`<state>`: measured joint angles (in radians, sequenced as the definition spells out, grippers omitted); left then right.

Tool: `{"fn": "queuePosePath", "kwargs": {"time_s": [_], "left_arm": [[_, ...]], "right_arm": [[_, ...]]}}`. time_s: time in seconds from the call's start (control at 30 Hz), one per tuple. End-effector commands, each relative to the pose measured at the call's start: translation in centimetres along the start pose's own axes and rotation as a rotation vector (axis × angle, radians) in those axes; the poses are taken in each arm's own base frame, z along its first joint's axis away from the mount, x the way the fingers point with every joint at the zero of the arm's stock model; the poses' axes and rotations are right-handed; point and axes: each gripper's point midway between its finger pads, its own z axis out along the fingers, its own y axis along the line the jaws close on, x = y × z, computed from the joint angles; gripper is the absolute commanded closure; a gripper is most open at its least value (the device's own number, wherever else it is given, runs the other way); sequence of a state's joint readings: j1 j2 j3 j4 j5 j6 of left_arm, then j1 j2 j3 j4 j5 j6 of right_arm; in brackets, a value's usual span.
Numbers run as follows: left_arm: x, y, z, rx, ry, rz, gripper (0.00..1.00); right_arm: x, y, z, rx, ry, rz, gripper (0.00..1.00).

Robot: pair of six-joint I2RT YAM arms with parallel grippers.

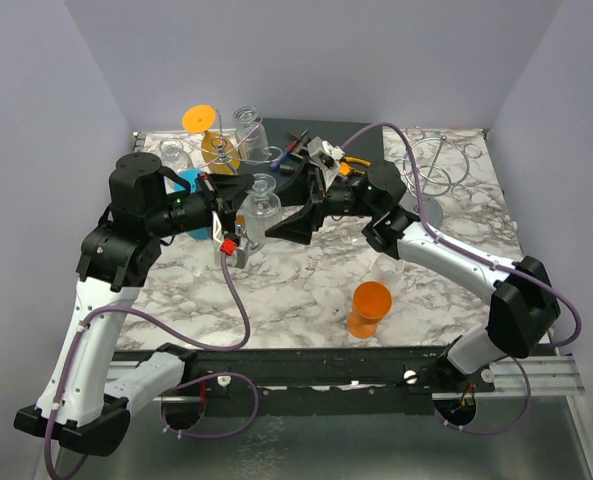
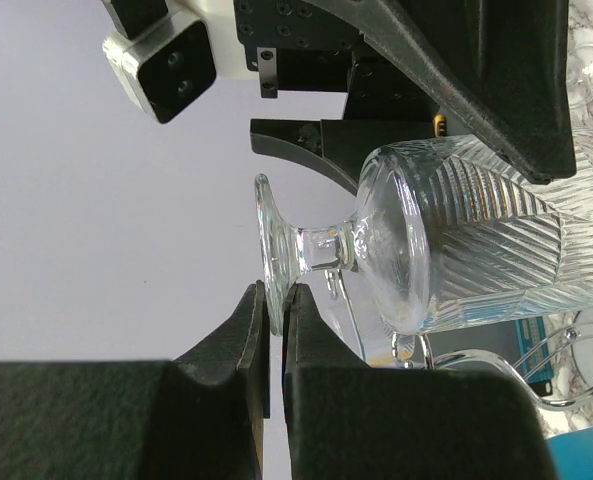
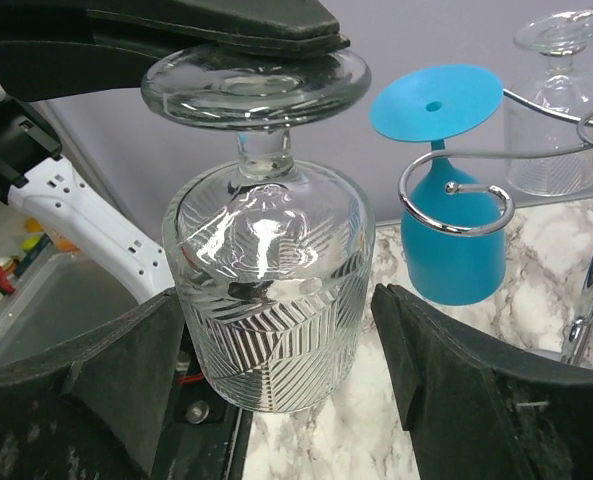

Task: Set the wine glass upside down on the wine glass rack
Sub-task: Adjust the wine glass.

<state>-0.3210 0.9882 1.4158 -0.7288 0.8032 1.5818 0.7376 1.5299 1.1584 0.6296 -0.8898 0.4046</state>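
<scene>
While wine glass [image 3: 266,290] hangs inverted, rack [image 3: 454,190] is cropped.

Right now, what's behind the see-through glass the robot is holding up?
From the right wrist, behind the clear glass and to its right, a blue glass hangs upside down on the rack, with a second clear glass beyond. Straight behind, the ribbed wall blurs everything.

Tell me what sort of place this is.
Probably a robot test bench rather than a kitchen: a marble-patterned table boxed in by plain grey walls, a left arm and right arm mounted at its near edge, and a wire glass rack.
</scene>
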Motion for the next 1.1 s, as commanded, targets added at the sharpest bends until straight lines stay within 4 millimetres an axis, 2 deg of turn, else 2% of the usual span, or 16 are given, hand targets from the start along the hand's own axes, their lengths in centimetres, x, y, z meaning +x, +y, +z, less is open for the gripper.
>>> {"fn": "queuePosePath", "kwargs": {"time_s": [0.0, 0.1, 0.23, 0.33, 0.53, 0.63, 0.67, 0.7, 0.77, 0.83, 0.93, 1.0, 1.03, 1.07], "left_arm": [[-2.0, 1.8, -0.7, -0.052, -0.056, 0.11, 1.0], [-2.0, 1.8, -0.7, -0.052, -0.055, 0.114, 1.0], [-2.1, 1.8, -0.7, -0.051, -0.062, 0.123, 1.0], [-2.1, 1.5, -0.5, -0.045, -0.069, 0.13, 1.0], [-2.1, 1.8, -0.4, -0.046, -0.074, 0.139, 1.0], [-1.9, 1.6, -0.3, -0.043, -0.071, 0.127, 0.99], [-1.9, 1.5, -0.2, -0.041, -0.072, 0.123, 0.97], [-1.9, 1.4, -0.2, -0.04, -0.074, 0.12, 0.91], [-1.9, 1.0, -0.1, -0.033, -0.08, 0.11, 0.7], [-1.8, 0.6, 0.0, -0.027, -0.082, 0.112, 0.67], [-1.8, 0.6, 0.1, -0.025, -0.084, 0.114, 0.72], [-1.7, 0.6, 0.2, -0.025, -0.084, 0.113, 0.71], [-1.6, 0.5, 0.2, -0.023, -0.08, 0.117, 0.66], [-1.5, 0.3, 0.2, -0.023, -0.074, 0.123, 0.55]], "right_arm": [[0.2, -0.1, 0.3, -0.027, 0.021, 0.04, 0.2], [0.5, -0.6, 0.5, -0.017, 0.019, 0.056, 0.2], [0.3, -0.8, 0.6, -0.012, 0.004, 0.048, 0.17], [-0.1, -1.1, 0.8, -0.004, -0.007, 0.037, 0.21], [-0.5, -1.9, 0.7, 0.043, -0.057, -0.011, 0.59], [-1.0, -2.4, 0.1, 0.096, -0.11, -0.069, 0.69], [-1.1, -2.5, 0.0, 0.111, -0.124, -0.084, 0.71], [-1.3, -2.6, -0.2, 0.117, -0.137, -0.104, 0.73], [-1.4, -2.8, -0.3, 0.133, -0.152, -0.117, 0.75], [-1.4, -3.0, -0.2, 0.139, -0.154, -0.122, 0.77], [-1.5, -3.0, -0.1, 0.131, -0.17, -0.119, 0.79], [-1.6, -3.1, 0.0, 0.128, -0.176, -0.108, 0.79], [-1.6, -3.1, 0.0, 0.128, -0.18, -0.106, 0.81], [-1.6, -3.2, 0.0, 0.136, -0.181, -0.106, 0.81]]}}
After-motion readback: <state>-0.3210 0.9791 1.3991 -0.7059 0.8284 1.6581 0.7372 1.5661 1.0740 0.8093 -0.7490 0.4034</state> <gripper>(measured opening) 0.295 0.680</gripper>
